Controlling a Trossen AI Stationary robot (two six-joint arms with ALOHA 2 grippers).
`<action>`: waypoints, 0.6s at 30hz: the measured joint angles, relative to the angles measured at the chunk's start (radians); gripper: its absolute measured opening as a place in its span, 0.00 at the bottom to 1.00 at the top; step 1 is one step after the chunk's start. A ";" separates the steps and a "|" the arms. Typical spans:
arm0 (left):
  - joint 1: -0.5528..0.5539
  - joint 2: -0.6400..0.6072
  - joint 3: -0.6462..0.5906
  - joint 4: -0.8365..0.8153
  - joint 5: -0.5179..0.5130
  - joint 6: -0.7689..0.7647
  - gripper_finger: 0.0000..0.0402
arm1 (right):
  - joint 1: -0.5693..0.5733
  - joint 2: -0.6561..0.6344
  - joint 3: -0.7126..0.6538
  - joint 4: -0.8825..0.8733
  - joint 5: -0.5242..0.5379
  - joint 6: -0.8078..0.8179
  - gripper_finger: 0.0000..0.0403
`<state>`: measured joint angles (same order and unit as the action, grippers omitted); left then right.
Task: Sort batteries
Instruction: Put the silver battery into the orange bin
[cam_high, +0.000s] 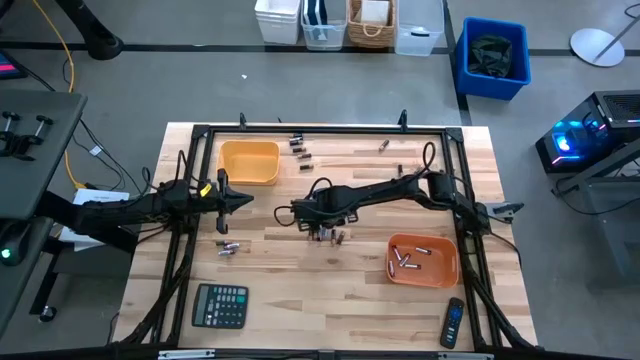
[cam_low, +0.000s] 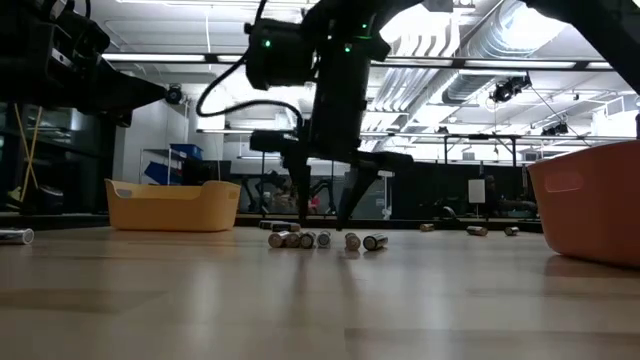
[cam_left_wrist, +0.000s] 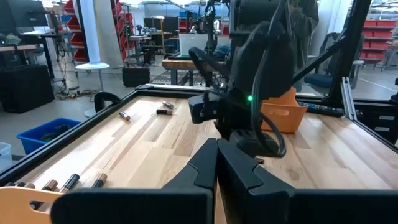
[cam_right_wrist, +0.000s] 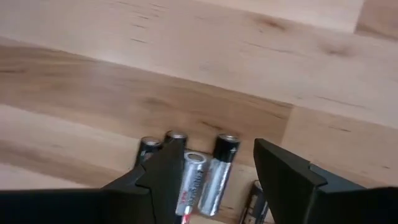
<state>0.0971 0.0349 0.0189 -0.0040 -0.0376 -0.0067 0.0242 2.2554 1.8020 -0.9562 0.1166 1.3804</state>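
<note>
Right pincer spread, lowered over a cluster of batteries lying mid-surface, fingers straddling two of them, none gripped. Left pincer pressed together, empty, waiting near the yellow bin. More batteries inside the orange bin.

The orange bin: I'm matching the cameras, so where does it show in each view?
High view: orange bin at lower right, batteries inside.
Low view: right edge.
Left wrist view: behind the right arm.
Right wrist view: not in it.
Shared landmark: the right arm.
</note>
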 joint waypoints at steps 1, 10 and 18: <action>0.000 0.000 0.000 0.000 0.000 0.000 0.00 | 0.001 0.000 -0.005 -0.009 0.000 0.013 0.46; 0.000 0.000 0.000 0.000 0.000 0.000 0.00 | 0.002 0.004 -0.017 -0.027 0.013 0.061 0.33; 0.000 0.000 0.000 0.000 0.000 0.000 0.00 | 0.010 0.041 -0.012 -0.020 -0.029 0.091 0.31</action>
<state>0.0971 0.0346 0.0189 -0.0040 -0.0376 -0.0071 0.0338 2.2966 1.7896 -0.9767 0.0879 1.4718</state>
